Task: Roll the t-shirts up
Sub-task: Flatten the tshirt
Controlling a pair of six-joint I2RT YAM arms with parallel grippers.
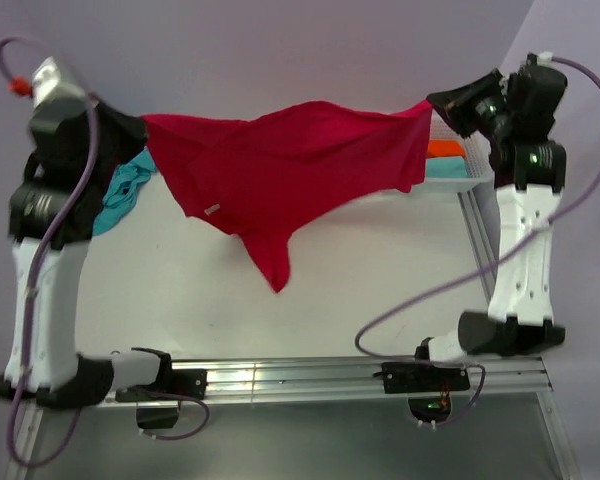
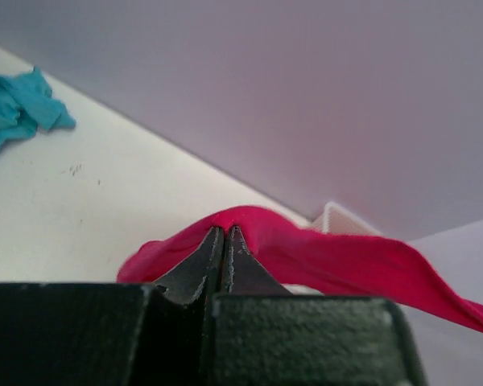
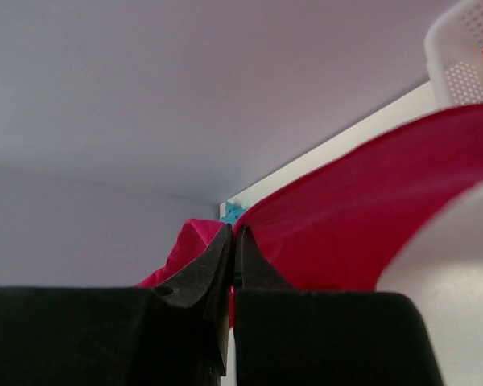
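Observation:
The crimson-red t-shirt (image 1: 280,165) hangs stretched in the air between both arms, above the white table, a sleeve drooping in the middle. My left gripper (image 1: 138,128) is shut on its left edge; the left wrist view shows the jaws (image 2: 224,233) pinched on red cloth (image 2: 346,261). My right gripper (image 1: 438,105) is shut on its right edge; the right wrist view shows the jaws (image 3: 233,233) pinched on red cloth (image 3: 370,217). A turquoise t-shirt (image 1: 125,190) lies crumpled at the far left, also in the left wrist view (image 2: 16,108). An orange t-shirt (image 1: 445,149) lies in the basket.
A white perforated basket (image 1: 450,172) stands at the far right of the table, its corner in the right wrist view (image 3: 459,56). A purple wall runs behind the table. Aluminium rails (image 1: 300,378) with the arm bases line the near edge.

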